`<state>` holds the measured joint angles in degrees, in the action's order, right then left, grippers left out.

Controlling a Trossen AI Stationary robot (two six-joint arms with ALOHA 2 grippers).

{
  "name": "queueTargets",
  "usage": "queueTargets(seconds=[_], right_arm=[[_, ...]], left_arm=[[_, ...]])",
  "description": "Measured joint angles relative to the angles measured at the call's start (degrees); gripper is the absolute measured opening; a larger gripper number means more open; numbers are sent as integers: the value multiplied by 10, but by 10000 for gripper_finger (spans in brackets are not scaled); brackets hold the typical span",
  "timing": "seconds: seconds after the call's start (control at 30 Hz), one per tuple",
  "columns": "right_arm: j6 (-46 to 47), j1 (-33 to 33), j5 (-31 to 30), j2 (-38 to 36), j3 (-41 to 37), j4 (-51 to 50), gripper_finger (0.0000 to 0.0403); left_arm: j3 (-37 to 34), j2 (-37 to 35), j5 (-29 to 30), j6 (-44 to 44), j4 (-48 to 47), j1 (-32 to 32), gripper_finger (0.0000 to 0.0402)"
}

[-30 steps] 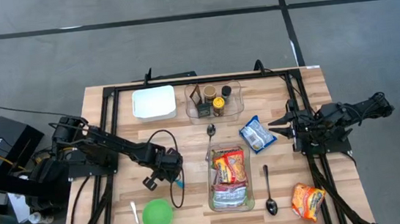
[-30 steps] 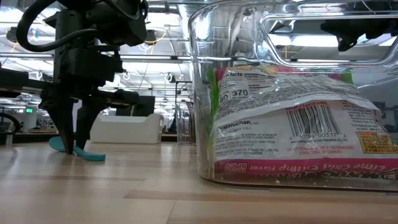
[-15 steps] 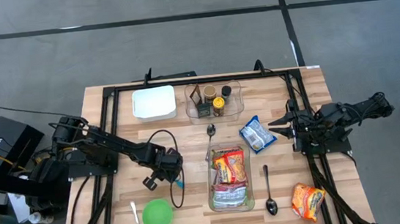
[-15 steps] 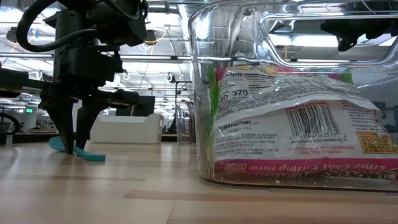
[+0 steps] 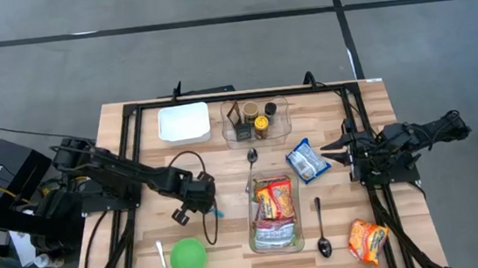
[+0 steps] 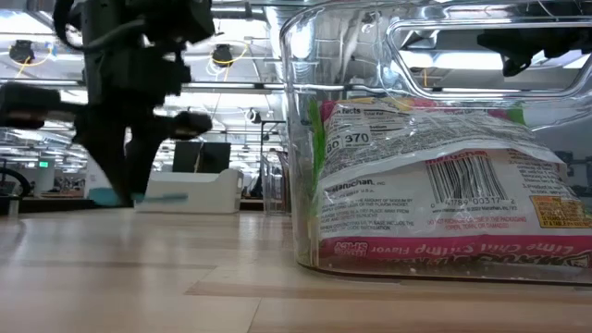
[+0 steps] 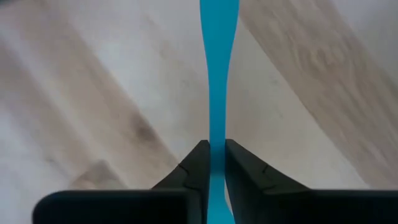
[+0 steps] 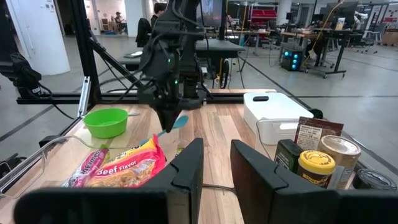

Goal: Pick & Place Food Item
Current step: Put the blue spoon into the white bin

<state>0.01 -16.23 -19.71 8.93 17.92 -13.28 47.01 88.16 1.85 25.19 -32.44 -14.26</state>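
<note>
My left gripper (image 5: 204, 206) hangs over the table's left middle, shut on a teal utensil (image 7: 217, 93) with a long flat handle. The low view shows that utensil (image 6: 139, 196) just above the wood. To its right a clear container (image 5: 277, 240) holds ramen packets (image 5: 275, 203). A blue-white packet (image 5: 307, 160) and an orange packet (image 5: 368, 240) lie flat on the table. Farther right, my right gripper (image 8: 216, 163) waits level near the blue-white packet, its fingers slightly apart with nothing between them. My left gripper pinches the narrow part of the utensil's handle (image 7: 217, 134) between its two fingers. The fingers (image 7: 200, 163) come from above, pointing steeply down, and lie across the handle. The utensil hangs about level, clear of the table, its wider end (image 7: 219, 12) reaching out past the fingers.
A green bowl (image 5: 187, 257) and a metal spoon (image 5: 165, 266) lie near the front left. A white box (image 5: 183, 123) and a clear tray of jars (image 5: 256, 121) stand at the back. Two more spoons (image 5: 252, 161) (image 5: 321, 232) flank the container. Black rails (image 5: 132, 162) run along both sides.
My left gripper has risen, staying shut on the teal utensil. The utensil rested on the table with one end a second ago and now hangs clear of the wood. The rise came in the last half second.
</note>
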Motion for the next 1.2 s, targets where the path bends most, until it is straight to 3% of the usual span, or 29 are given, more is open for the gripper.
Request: queueTargets(seconds=[0.47,0.63,1.03,1.2], right_arm=[[0,0,0,0,0,0,74],[0,0,0,0,0,0,74],[0,0,0,0,0,0,74],[0,0,0,0,0,0,74]], left_arm=[[1,-131,17,-118,10,31,33],[1,-140,16,-154,26,45,42],[1,-140,14,-167,35,64,5],[1,-140,-24,-162,34,64,9]])
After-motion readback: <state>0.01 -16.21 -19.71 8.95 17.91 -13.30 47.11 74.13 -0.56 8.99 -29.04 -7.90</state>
